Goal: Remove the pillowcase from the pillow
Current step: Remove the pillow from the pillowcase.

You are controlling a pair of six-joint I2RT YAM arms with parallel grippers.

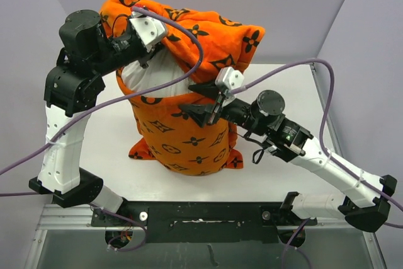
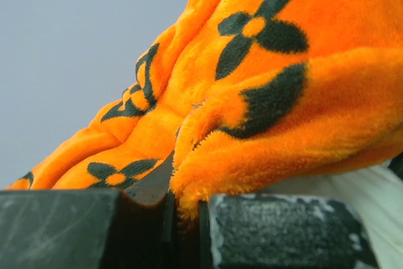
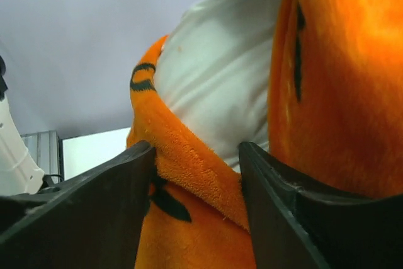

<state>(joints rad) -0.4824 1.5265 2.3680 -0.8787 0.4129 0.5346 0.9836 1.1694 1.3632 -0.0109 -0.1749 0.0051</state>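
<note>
The pillowcase (image 1: 189, 140) is showing as plush, fuzzy, matt cloth. The pillow (image 1: 153, 74) inside it is looking like smooth white fabric. The left gripper (image 2: 186, 218) at the pillowcase is showing scuffed, matt black plastic fingers (image 2: 283, 234). The table (image 1: 283, 171) under it is looking smooth, matt.

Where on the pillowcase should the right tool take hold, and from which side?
The thick rolled hem of the pillowcase, where it crosses the white pillow. Come from the right, one finger on each side: the hem stands out as a ridge, and the open right tool straddles it.
</note>
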